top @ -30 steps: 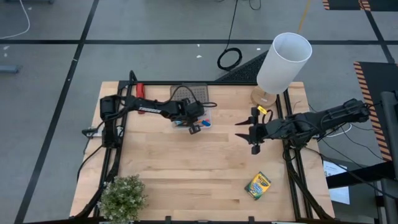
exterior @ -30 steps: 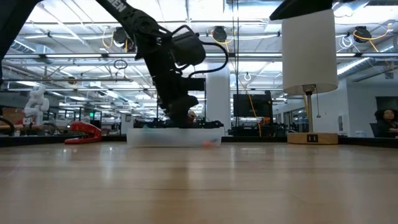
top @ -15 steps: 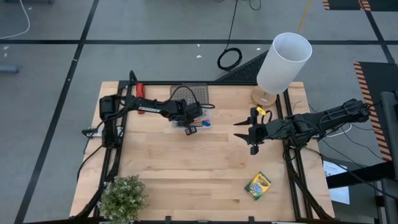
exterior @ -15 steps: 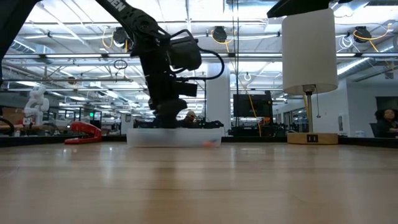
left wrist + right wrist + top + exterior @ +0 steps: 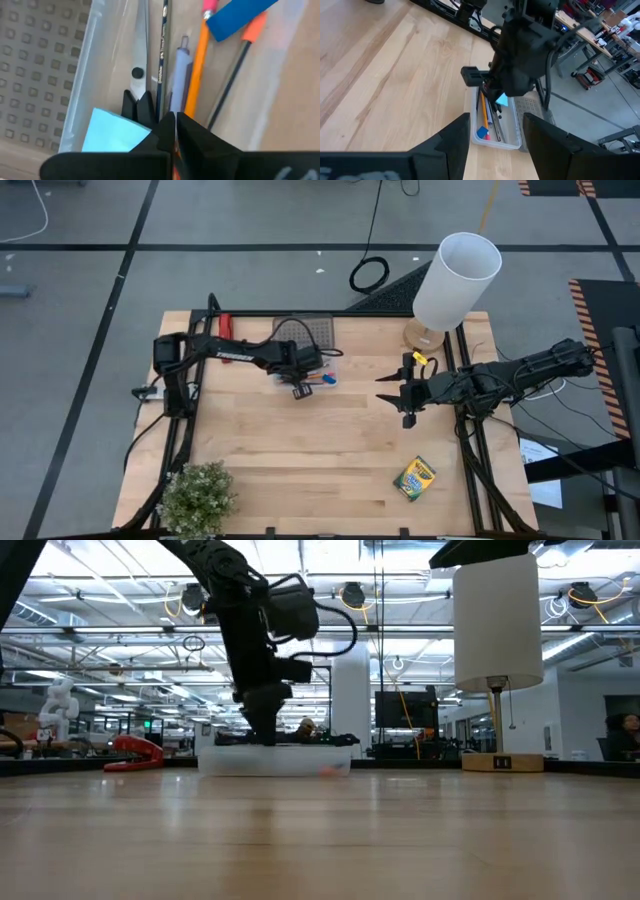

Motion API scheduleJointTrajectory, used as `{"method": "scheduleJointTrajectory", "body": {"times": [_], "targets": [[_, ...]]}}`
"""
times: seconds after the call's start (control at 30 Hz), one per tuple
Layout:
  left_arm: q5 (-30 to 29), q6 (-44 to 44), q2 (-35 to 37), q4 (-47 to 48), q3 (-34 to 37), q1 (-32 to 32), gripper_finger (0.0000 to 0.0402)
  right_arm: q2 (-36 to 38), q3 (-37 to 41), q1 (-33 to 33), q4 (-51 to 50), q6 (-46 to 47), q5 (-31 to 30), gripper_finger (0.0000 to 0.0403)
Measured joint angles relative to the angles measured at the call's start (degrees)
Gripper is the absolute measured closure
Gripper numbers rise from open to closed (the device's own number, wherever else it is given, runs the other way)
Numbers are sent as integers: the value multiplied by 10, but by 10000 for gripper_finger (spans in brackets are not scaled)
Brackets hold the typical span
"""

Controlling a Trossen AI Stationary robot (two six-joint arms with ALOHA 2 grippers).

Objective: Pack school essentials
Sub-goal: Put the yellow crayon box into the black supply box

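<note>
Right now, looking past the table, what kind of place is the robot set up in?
Probably a robotics lab or workshop in an industrial hall: exposed ceiling beams and lights overhead, workbenches with equipment behind, a white humanoid figure standing at the far side, and hazard-striped floor marking.

I count two arms, one lamp (image 5: pixel 455 275), one plant (image 5: pixel 197 495), one crayon box (image 5: pixel 414 477), one clear tray (image 5: pixel 275 758), and, inside that tray, one blue note pad (image 5: pixel 112 132) and one pair of scissors (image 5: pixel 139 75).
</note>
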State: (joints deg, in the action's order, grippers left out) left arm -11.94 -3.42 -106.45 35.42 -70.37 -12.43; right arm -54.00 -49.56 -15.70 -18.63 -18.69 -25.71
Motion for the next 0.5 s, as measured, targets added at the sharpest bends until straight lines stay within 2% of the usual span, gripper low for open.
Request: {"method": "scheduleJointTrajectory", "body": {"times": [0.17,0.37,0.5], "targets": [[0,-1,37,7,0,15,380,0,0,0,-5,28,2,227],[0,-4,102,6,0,53,380,0,0,-8,-86,146,11,227],[-8,-8,135,-6,0,95,380,0,19,-36,-120,237,88,224]]}}
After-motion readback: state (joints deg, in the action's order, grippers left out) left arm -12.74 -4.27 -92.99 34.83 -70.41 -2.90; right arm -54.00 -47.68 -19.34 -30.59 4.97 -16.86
